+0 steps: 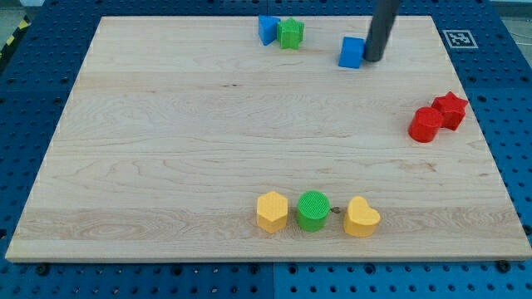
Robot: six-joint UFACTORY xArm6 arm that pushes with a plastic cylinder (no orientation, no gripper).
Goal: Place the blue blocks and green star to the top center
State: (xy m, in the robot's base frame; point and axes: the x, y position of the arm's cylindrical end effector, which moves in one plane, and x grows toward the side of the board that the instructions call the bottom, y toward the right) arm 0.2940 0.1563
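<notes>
Blue cube (352, 52) sits near the view's top, right of centre, w/ my tip (373, 59) touching or just beside its right face; contact can't be confirmed. Tool is a plain rod, no jaws, clamped on nothing. Second blue block (267, 29) and green star (291, 33) are touching each other at top centre, apparently already placed. Step in hand, as judged: push cube toward the view's left to join that pair. Recommend keeping tip centred on the cube's right face so it slides straight w/o spinning; stop short of ramming the green star. Red pair at right edge and yellow/green row at bottom are well apart, no interference expected.
</notes>
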